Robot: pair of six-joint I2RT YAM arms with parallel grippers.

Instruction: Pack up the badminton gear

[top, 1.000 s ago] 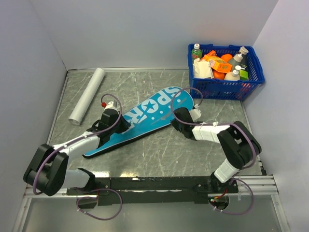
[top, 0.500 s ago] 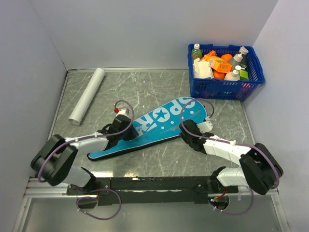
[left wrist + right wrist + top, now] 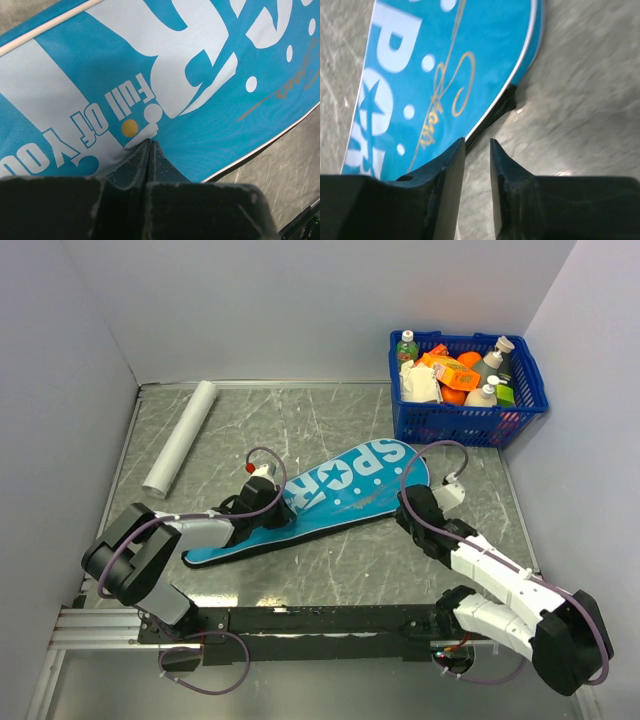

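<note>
The long teal bag (image 3: 340, 485) lettered SPORT lies flat on the table, slanting from lower left to upper right. My left gripper (image 3: 275, 508) rests on its narrow half and is shut, pinching a pucker of the bag's fabric (image 3: 200, 60) at its tips (image 3: 150, 141). My right gripper (image 3: 408, 502) is just off the bag's wide end; in the right wrist view it (image 3: 477, 142) stands slightly open and empty beside the bag's piped edge (image 3: 435, 65). No rackets or shuttlecock show in any view.
A blue plastic basket (image 3: 465, 430) full of groceries stands at the back right. A white roll (image 3: 180, 437) lies at the back left. Walls close in the table on the left, back and right.
The bag has slid to the right and turned flatter. My left arm has stretched after it. My right arm has swung back to the right, off the bag's wide end.
</note>
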